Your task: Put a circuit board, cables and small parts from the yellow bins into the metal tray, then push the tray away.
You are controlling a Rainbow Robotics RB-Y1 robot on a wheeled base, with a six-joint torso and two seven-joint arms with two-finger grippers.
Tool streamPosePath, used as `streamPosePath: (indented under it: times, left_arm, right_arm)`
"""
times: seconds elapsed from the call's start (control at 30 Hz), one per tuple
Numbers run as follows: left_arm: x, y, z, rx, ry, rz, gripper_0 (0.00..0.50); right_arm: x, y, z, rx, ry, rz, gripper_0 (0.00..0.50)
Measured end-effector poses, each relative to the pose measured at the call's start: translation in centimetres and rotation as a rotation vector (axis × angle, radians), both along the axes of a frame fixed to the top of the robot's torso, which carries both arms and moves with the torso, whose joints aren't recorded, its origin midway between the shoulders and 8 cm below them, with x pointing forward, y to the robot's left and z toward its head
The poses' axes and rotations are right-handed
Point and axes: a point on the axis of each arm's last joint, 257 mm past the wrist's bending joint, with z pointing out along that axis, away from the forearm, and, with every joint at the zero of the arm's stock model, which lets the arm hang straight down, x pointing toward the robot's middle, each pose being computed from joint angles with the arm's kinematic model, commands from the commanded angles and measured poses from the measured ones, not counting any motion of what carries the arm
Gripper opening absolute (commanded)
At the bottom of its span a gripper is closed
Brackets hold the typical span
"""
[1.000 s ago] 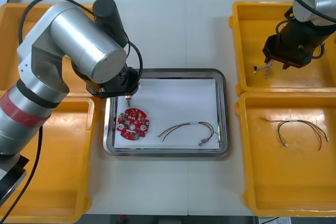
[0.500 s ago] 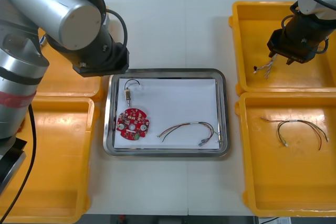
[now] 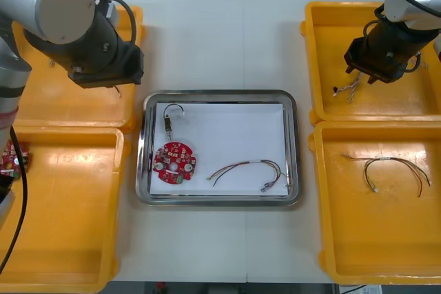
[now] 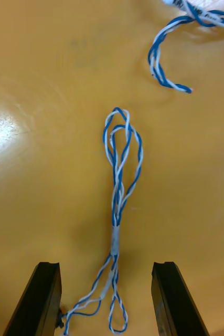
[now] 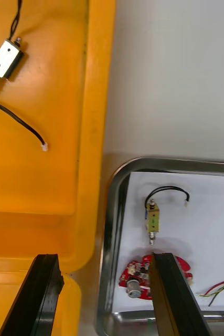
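Twisted blue and white cable (image 4: 117,210) looks limp, light; grip at its bound waist. Right claw (image 4: 105,268) spread, straddling it in yellow bin (image 4: 38,79); left claw (image 5: 104,257) spread, empty.

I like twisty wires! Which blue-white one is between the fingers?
The folded twisted blue and white cable, between the right gripper's open fingers; the curled one lies beyond.

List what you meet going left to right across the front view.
Left gripper at the left far bin → board in the tray → red and yellow cable in the tray → right gripper over the right far bin.
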Motion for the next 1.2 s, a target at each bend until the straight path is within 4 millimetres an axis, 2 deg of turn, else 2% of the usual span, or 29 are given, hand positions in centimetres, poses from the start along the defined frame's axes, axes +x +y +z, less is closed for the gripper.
streamPosePath:
  times: [0.27, 0.47, 0.57, 0.7, 0.9, 1.03, 1.2]
  left_arm:
    - [0.9, 4.5, 0.2, 0.127, 0.019, -0.163, 0.5]
    - [1.4, 7.7, -0.2, 0.132, 0.045, -0.121, 0.5]
    - [1.4, 9.0, -0.5, 0.125, 0.064, -0.091, 0.5]
    - [1.5, 10.2, 0.0, 0.118, 0.059, -0.083, 0.5]
    - [1.1, 12.0, 1.4, 0.109, 0.02, -0.211, 0.5]
    - [0.3, 15.0, 1.6, 0.141, 0.005, -0.258, 0.5]
    - [-0.9, 18.7, 1.3, 0.177, 0.024, -0.213, 0.5]
  right_arm:
    - [0.1, 0.0, -1.0, 0.009, 0.004, -0.011, 0.5]
    - [0.1, 0.0, -1.1, 0.01, 0.003, -0.012, 0.5]
    - [0.4, 0.0, -0.9, 0.01, -0.011, -0.012, 0.5]
    - [0.8, 0.0, -0.8, 0.011, -0.028, -0.011, 0.5]
    - [0.8, 0.2, -0.8, 0.013, -0.029, -0.008, 0.5]
    - [0.8, 0.3, -0.9, 0.014, -0.028, -0.007, 0.5]
    - [1.0, 0.3, -0.9, 0.015, -0.037, -0.007, 0.5]
